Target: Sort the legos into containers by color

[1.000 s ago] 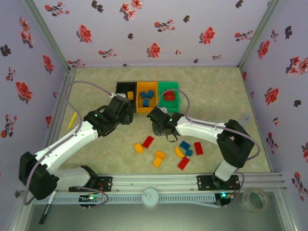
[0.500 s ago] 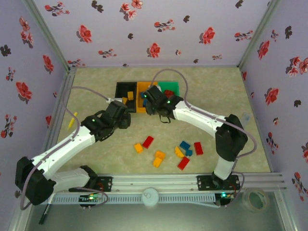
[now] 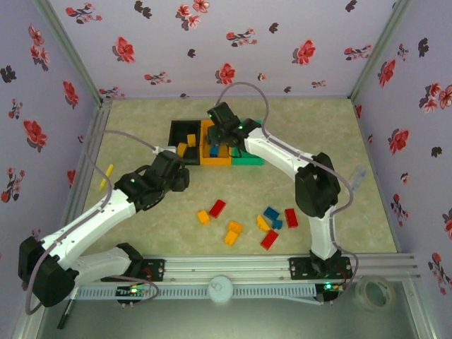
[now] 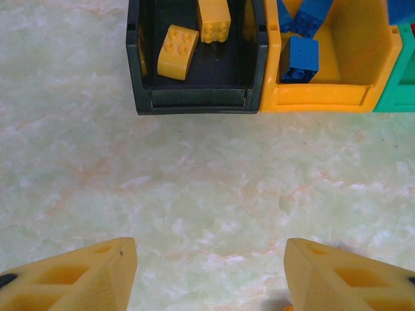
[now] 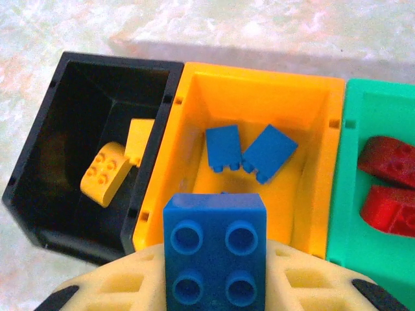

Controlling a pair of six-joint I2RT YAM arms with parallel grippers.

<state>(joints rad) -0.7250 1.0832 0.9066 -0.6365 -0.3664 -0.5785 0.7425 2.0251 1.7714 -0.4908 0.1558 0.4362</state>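
Note:
The black, orange and green containers (image 3: 185,127) stand joined in a row at the back. My right gripper (image 3: 219,121) hovers over the orange bin (image 5: 259,91), shut on a blue lego (image 5: 215,249) with its four hollow studs facing the camera. Three blue bricks (image 5: 224,148) lie in that bin, yellow bricks (image 5: 104,172) in the black bin (image 4: 194,103), and red ones (image 5: 389,162) in the green bin (image 5: 350,162). My left gripper (image 4: 207,265) is open over bare table, short of the black bin. Several loose legos (image 3: 232,233) lie on the near table.
A thin yellow stick (image 3: 106,176) lies by the left wall. A tape roll (image 3: 374,293) and a white round knob (image 3: 220,288) sit at the near rail. Floral walls close in three sides.
My right arm swung from mid-table up and back until it was over the orange bin, carrying the blue brick. My left arm drew back only slightly from the black bin toward the near left.

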